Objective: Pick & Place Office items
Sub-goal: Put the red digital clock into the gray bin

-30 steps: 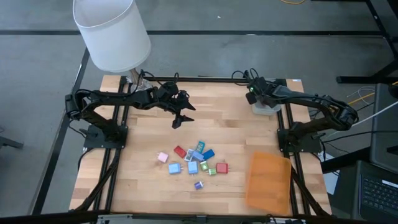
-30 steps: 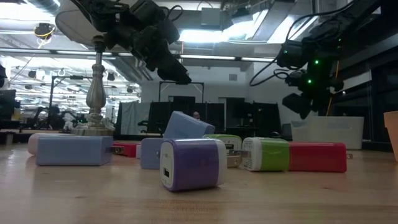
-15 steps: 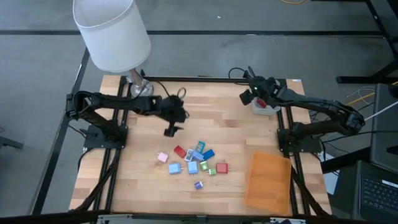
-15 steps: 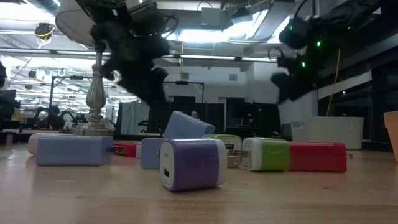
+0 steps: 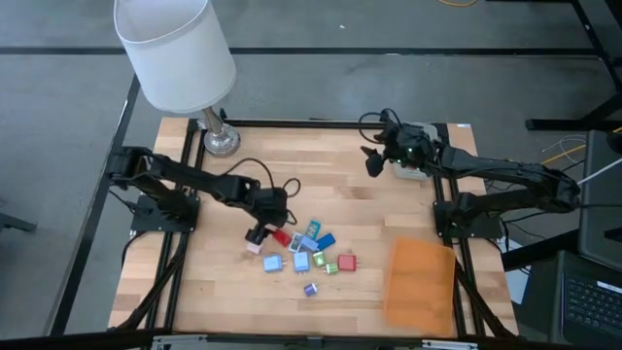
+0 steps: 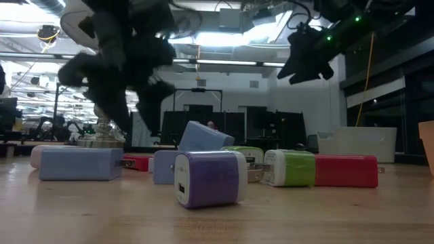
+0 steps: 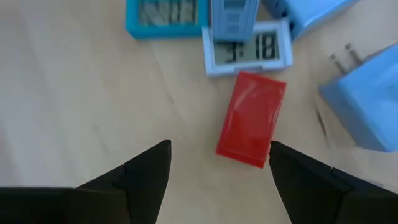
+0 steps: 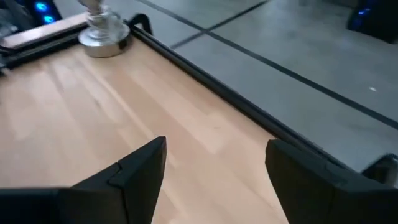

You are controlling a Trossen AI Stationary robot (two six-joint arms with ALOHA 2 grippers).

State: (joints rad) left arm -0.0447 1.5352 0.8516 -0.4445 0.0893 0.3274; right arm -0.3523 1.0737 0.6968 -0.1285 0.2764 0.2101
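Left gripper (image 5: pixel 257 234) low over the far-left edge of the cluster of small blocky office items (image 5: pixel 309 255) on the bare wooden table (image 5: pixel 340 190); fingers spread apart, nothing between them. In the left wrist view, a small flat red rectangular block (image 7: pixel 251 119) lies on the wood just ahead of the gap, nearer one fingertip (image 7: pixel 297 177) than the other. Close beyond it: a white-framed digital display piece (image 7: pixel 247 48) and a light blue plug-in cube with metal prongs (image 7: pixel 367 102).

Right gripper (image 5: pixel 372 161) raised over the far side of the table, well apart from the pieces, fingers parted and empty; still moving.

Judged step: approach to pick the red block.

Recommended:
- Shift sideways to centre the gap on the block before descending.
- Align fingers across the narrow sides.
- Descend straight, avoiding the display piece and the blue cube.
- Close only once both fingertips flank the block at table level.

Risk: an off-centre descent pushing the block into its neighbours.
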